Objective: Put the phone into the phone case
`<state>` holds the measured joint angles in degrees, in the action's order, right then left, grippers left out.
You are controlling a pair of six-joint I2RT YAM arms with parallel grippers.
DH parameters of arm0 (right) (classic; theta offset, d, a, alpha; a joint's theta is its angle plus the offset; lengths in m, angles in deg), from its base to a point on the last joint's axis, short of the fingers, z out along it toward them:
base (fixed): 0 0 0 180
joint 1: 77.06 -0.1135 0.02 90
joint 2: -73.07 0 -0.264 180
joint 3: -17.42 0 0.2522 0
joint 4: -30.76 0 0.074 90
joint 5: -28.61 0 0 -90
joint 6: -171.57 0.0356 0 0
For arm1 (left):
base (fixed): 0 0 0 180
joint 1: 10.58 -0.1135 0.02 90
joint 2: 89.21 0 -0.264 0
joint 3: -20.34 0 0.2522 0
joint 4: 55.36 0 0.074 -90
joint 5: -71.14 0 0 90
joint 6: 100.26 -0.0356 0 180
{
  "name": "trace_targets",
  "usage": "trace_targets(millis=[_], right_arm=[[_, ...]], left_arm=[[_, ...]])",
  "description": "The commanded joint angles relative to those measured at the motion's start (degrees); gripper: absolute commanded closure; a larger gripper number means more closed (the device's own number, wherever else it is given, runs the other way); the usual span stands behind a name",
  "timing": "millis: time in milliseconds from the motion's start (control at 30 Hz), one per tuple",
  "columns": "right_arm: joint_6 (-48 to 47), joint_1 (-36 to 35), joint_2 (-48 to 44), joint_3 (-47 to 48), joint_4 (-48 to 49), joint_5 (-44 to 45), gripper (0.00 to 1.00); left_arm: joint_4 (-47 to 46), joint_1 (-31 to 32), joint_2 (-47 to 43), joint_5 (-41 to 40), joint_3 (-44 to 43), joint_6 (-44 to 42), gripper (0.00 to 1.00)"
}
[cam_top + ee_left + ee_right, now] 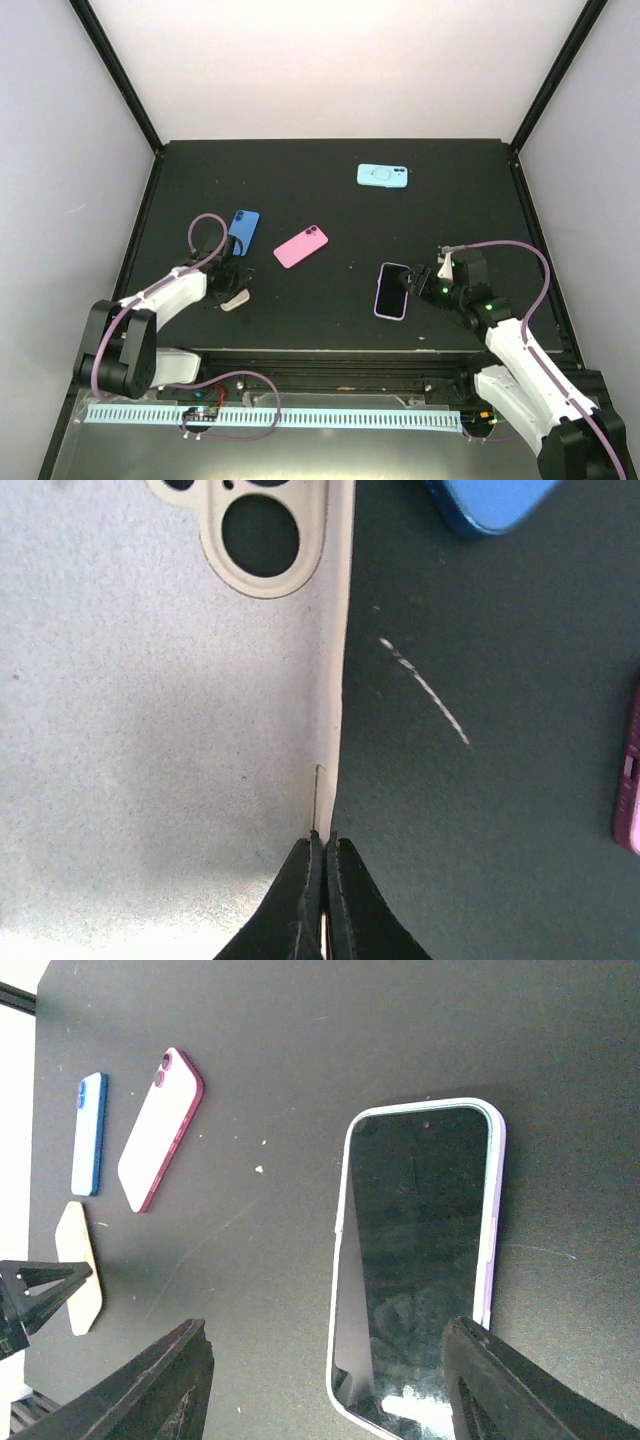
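The left tool [322,880] was clamped on the rim of the beige case [150,740]. The right tool [330,1355] stood apart over the phone [420,1250], which lay in a lilac case [491,1240] on the surface [350,1040].

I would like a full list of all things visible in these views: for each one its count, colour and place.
table: one, black, under everything.
light blue device: one, light blue with a ring on its back, far side, right of centre.
blue phone: one, blue, left of centre.
pink phone: one, pink, centre, right of the blue phone.
dark-screen phone: one, black screen with lilac edge, near right.
beige case: one, beige, near left.
left tool: one, black, shut on the beige case's edge.
right tool: one, black, open, beside the dark-screen phone.
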<state>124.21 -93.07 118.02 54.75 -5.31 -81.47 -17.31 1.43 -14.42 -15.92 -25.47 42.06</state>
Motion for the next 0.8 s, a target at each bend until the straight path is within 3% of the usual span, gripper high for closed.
trace_targets(millis=[0,233,433,767], right_arm=[[1.4,0.3,-1.6,-1.3,0.6,-1.1,0.37],[1.7,0.2,-3.6,-1.5,1.4,-2.1,0.37],[2.2,0.2,-4.4,-2.8,2.9,-2.0,0.38],[2.7,0.2,-4.4,-3.0,3.5,-2.6,0.38]], left_arm=[[1.6,0.4,-5.1,4.2,0.0,-2.1,0.98],[-2.2,4.4,-17.2,11.7,3.1,-8.5,0.98],[-5.6,12.1,-25.9,16.5,4.5,-13.0,0.98],[-12.9,25.5,-18.0,19.7,1.1,-17.6,0.98]])
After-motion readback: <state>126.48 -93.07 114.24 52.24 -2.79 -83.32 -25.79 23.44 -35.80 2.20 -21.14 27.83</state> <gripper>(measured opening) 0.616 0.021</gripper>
